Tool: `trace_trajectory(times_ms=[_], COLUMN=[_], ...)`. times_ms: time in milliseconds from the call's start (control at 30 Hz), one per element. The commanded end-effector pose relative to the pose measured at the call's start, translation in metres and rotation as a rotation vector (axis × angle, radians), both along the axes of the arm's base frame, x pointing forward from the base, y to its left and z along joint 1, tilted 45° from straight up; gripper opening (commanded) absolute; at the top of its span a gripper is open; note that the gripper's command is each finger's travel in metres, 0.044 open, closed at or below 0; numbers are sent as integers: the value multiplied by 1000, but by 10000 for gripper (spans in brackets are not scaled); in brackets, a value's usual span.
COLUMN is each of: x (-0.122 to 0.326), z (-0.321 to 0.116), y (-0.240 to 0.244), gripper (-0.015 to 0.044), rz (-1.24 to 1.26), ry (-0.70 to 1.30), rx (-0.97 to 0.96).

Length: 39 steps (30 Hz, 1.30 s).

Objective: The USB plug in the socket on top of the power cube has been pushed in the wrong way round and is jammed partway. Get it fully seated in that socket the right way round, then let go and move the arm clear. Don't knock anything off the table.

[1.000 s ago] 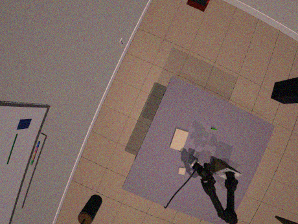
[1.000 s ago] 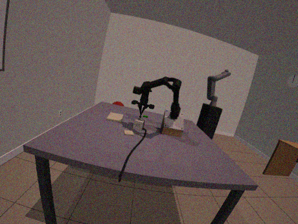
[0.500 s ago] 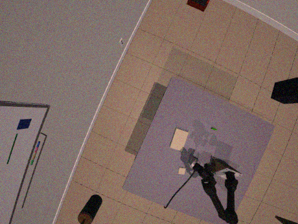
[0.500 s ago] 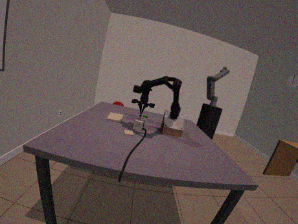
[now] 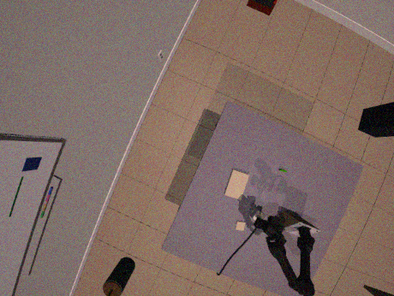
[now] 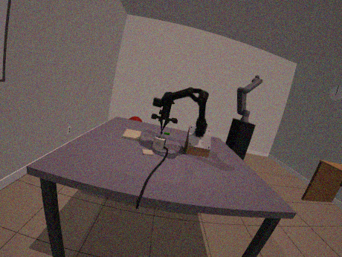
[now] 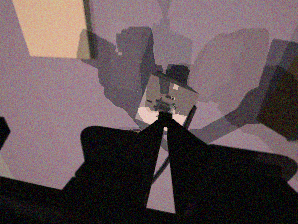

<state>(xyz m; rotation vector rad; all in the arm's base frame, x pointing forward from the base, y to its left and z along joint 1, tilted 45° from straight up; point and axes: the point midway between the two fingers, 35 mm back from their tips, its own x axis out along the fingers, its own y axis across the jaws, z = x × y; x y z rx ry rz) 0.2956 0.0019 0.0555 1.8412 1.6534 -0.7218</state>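
One gripper [image 5: 257,220] [image 6: 162,132] [image 7: 165,121] is pointing down at the power cube [image 6: 160,142] [image 7: 176,95], its fingers standing nearly together and clamping something small. The clamped part is presumably the USB plug [image 7: 165,106], which is showing only as a small dark shape at the fingertips, over the top of the cube. Whether it is sitting in the socket or just above it, and which way round it is facing, cannot be told at this size.

The arm [image 5: 277,253] [image 6: 192,91] is arching over the table [image 5: 205,184] [image 6: 156,174], probably so that the fingers are meeting the socket from above and any pull or push is running along its axis. In the wrist view the cube is lying askew to the fingers; if the plug is still seated partway, twisting would risk dragging the cube round with it.

A black cord [image 5: 236,252] [image 6: 150,174] [image 7: 192,117] is running from beside the cube to the table edge, so sideways travel is risking a snag. The next move is likely calling for a check that the plug is free and correctly turned before pressing straight down.
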Motion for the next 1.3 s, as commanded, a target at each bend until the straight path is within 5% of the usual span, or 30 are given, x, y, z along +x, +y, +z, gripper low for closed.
trace_trajectory(times_ms=[0,1267], x=[0,0], z=[0,0], y=[0,0], gripper=[0,0], rz=[83,791], ry=[-81,-773], rx=[-11,-107])
